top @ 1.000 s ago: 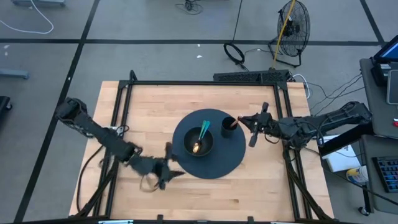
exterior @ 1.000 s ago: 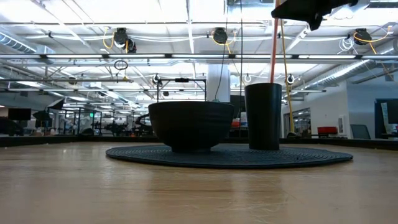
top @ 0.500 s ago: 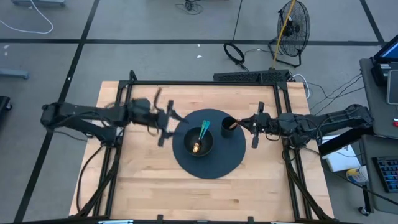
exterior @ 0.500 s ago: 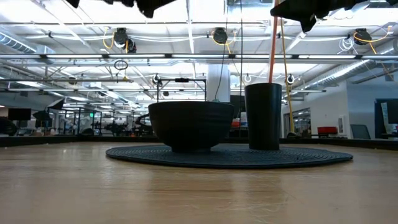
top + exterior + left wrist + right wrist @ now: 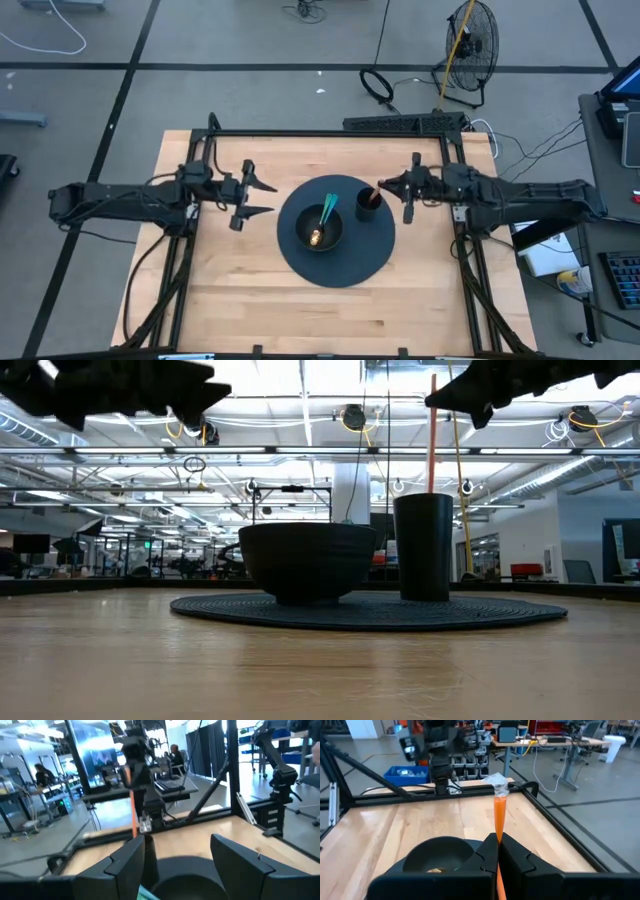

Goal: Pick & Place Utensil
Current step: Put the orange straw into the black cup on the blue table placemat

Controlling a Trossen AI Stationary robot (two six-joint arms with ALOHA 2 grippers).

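Observation:
A dark bowl (image 5: 318, 230) and a dark cup (image 5: 368, 204) stand on a round dark mat (image 5: 345, 265). A teal utensil (image 5: 328, 210) leans in the bowl. An orange utensil (image 5: 432, 440) stands upright in the cup (image 5: 423, 547). My right gripper (image 5: 385, 188) hovers just right of the cup, above its rim, shut on the orange utensil. My left gripper (image 5: 268, 198) is open and level, left of the mat. It points at the bowl (image 5: 187, 875) and touches nothing. My right gripper pinches the orange utensil's shaft (image 5: 498, 827) between its two fingers, in the upper part below the clear-wrapped top end (image 5: 496, 782). The fingers come level from the table's right, across the shaft. The utensil stands upright with its lower end inside the cup.
A black frame rail (image 5: 330, 133) runs along the table's far edge, with side rails beneath both arms. Bare wood (image 5: 300, 320) lies near of the mat. A fan (image 5: 470, 40) and cables are on the floor beyond. People sit in the room behind (image 5: 175, 755).
My left arm has swung from the table's near-left part up and toward the far side, then settled level to the left of the mat, facing the bowl. My right gripper has shifted slightly toward the cup, and the orange utensil has gone from slightly tilted to upright.

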